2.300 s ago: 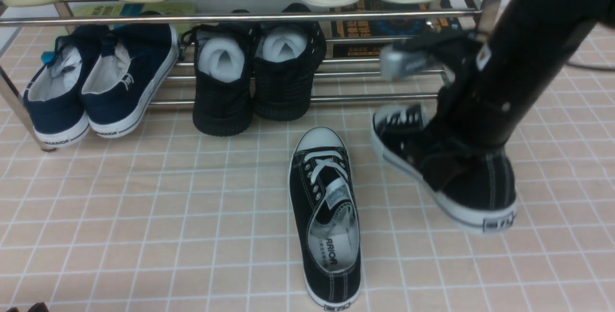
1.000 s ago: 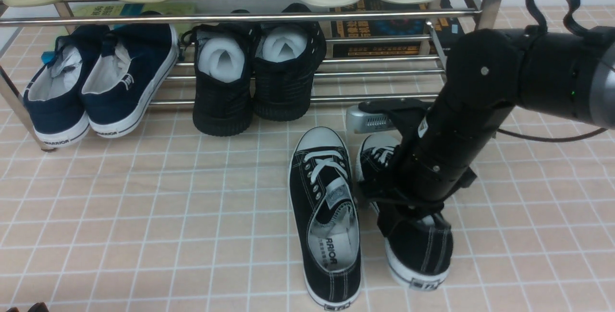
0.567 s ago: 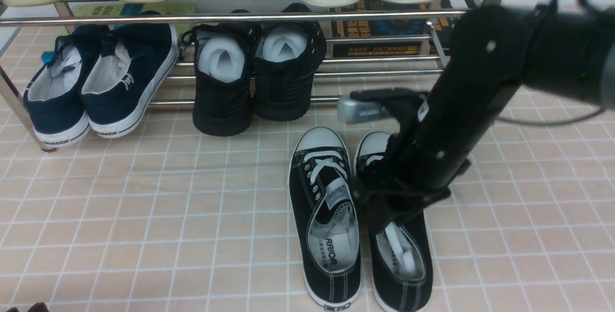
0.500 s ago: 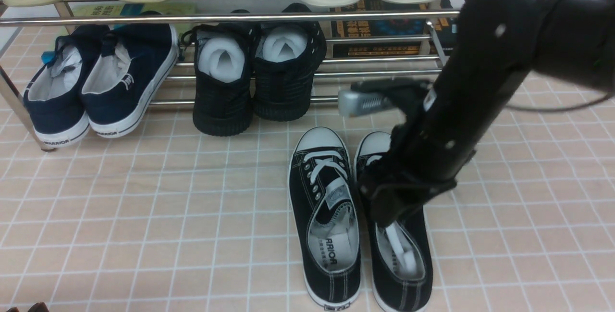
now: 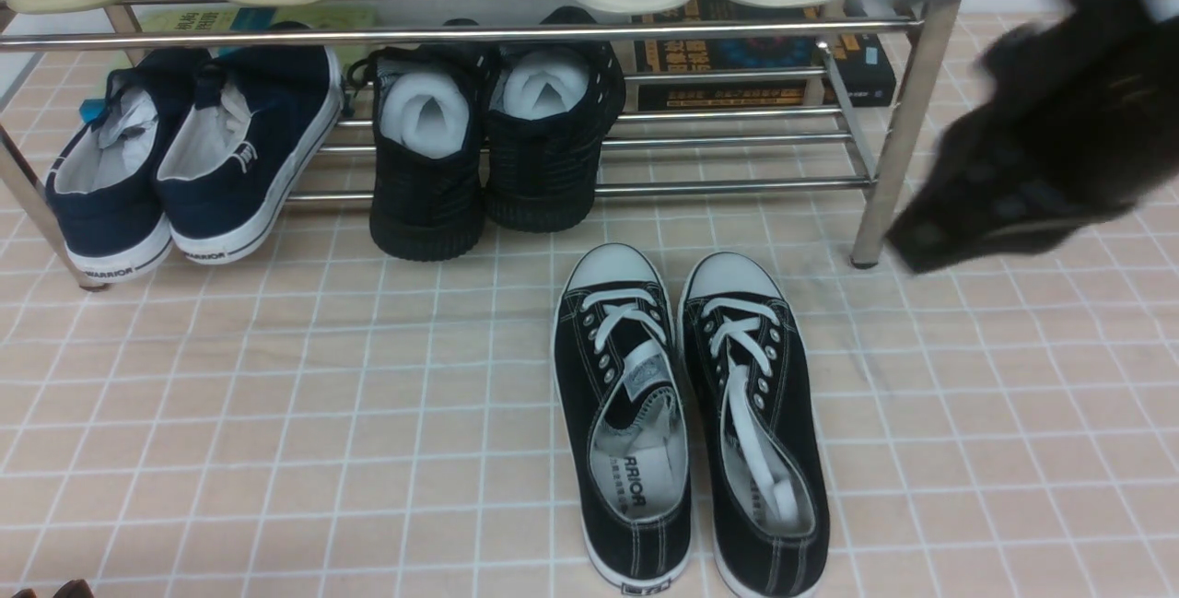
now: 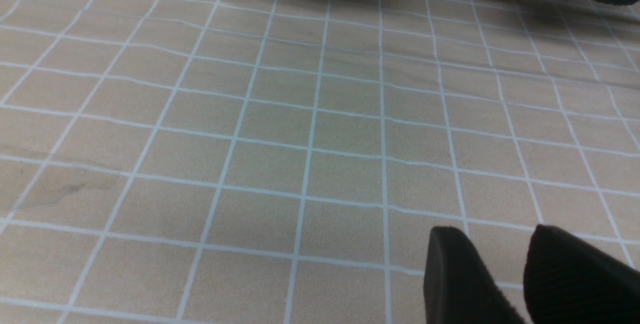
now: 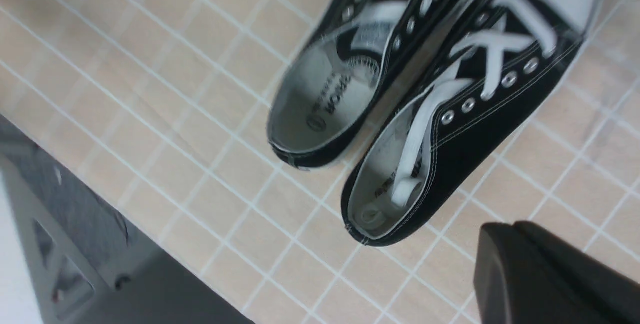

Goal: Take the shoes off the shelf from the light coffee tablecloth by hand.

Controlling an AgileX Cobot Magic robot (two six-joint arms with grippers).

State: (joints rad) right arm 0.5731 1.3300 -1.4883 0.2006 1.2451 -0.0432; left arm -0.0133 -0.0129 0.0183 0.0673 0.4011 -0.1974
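Front view: shoes (image 5: 636, 414) lie before shelf (image 5: 461, 32) holding navy slip-ons (image 5: 184, 156); right fingers (image 7: 530, 274) pressed together, left fingers (image 6: 460, 274) slightly parted.

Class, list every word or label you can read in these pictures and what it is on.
"WARRIOR": heel sole of the navy shoes.
"ARRIOR", first letter hidden: insole of the left black sneaker.
Books on the rack: covers too blurred to read.

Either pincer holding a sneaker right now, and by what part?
Nothing is held. The right pincer is shut and empty; the left pincer is empty too. Both sneakers lie on the tablecloth.
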